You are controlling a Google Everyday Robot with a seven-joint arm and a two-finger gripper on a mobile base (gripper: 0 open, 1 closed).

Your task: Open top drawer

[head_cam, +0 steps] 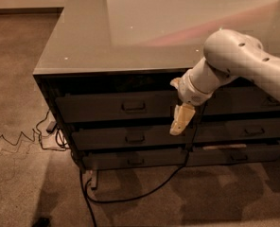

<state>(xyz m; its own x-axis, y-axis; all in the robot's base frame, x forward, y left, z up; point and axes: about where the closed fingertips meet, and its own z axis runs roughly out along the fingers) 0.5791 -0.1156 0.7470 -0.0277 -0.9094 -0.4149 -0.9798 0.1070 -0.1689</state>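
The top drawer [107, 107] is a wide dark grey front just under the counter top, with a small rectangular metal pull [134, 107] at its centre. It looks closed, flush with the drawers below. My gripper [181, 121] hangs from the white arm in front of the cabinet, to the right of the pull and slightly below it, at the gap between the left and right drawer columns. It holds nothing that I can see.
Two shorter dark grey drawers [130, 138] with the same pulls sit below the top one; another drawer column [244, 126] is to the right. The grey counter top [130, 37] overhangs above. A black cable [130, 195] loops on the carpet in front, more cords [45, 131] at the left.
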